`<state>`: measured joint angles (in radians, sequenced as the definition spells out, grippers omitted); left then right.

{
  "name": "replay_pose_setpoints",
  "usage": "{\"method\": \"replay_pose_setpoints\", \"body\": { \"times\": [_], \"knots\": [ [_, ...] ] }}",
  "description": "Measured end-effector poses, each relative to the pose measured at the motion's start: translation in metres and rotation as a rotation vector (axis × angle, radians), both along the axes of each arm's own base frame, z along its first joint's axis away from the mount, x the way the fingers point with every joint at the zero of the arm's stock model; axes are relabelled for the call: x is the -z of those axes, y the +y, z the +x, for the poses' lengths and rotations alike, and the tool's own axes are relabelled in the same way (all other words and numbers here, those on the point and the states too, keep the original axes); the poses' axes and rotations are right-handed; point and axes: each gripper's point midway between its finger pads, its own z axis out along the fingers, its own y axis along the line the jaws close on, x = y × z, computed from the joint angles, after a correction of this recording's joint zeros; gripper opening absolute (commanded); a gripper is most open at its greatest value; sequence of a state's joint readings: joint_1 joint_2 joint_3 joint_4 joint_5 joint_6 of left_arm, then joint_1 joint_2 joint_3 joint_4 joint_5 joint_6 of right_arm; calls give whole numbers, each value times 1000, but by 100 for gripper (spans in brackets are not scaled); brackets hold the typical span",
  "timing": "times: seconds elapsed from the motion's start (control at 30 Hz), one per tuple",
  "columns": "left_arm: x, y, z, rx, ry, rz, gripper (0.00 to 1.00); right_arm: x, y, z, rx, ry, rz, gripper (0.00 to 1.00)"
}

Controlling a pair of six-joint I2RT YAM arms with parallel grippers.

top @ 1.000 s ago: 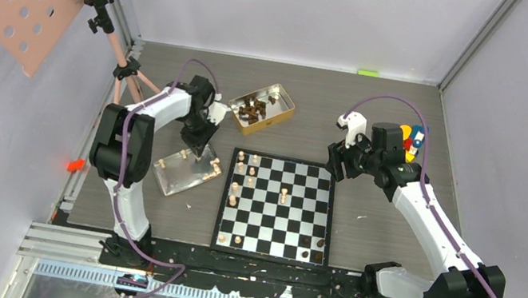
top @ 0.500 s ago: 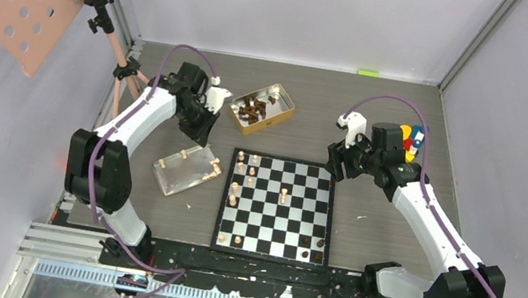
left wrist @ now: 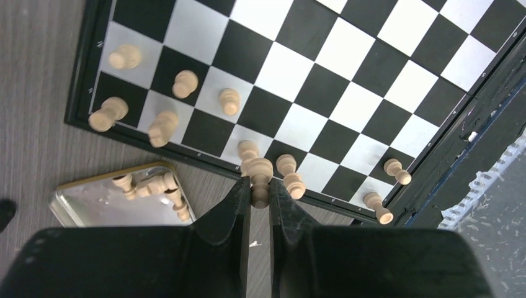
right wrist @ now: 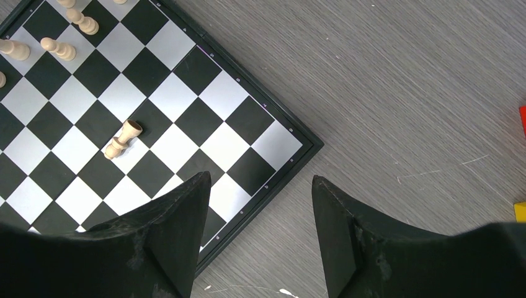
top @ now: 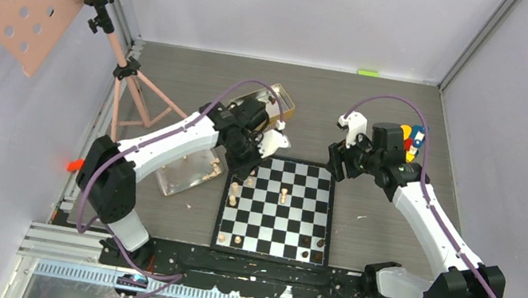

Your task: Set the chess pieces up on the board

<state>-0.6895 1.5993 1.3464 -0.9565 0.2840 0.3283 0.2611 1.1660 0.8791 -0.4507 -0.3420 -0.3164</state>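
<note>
A: L gripper doing what?
B: It's pinching a pale piece, hanging over the board's left edge, just beside the clear tray.
A: R gripper?
B: Jaws are standing spread, nothing btwn them; it's hovering over the board's far-right corner.
A: Others?
B: Several pale ones are sitting along the left cols, a lone pale piece mid-board, dark ones at the near-right corner.

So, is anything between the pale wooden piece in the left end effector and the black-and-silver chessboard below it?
Nothing visible lies between them. The left end effector is shut on the pale wooden piece over the edge of the black-and-silver chessboard; other pale pieces crowd the squares right beside it.
</note>
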Motion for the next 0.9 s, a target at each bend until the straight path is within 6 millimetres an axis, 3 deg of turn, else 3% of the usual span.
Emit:
{"method": "replay_pose_setpoints", "body": {
  "times": [0.2,0.43,0.9],
  "knots": [
    [23,-17,-15,92,24,70,1,0,-3,1,8,0,0,67],
    [50,-24,-23,134,58,138,2,0,-3,1,10,0,0,67],
    [64,-26,-14,127,42,168,3,0,-3,1,10,0,0,67]
  ]
}}
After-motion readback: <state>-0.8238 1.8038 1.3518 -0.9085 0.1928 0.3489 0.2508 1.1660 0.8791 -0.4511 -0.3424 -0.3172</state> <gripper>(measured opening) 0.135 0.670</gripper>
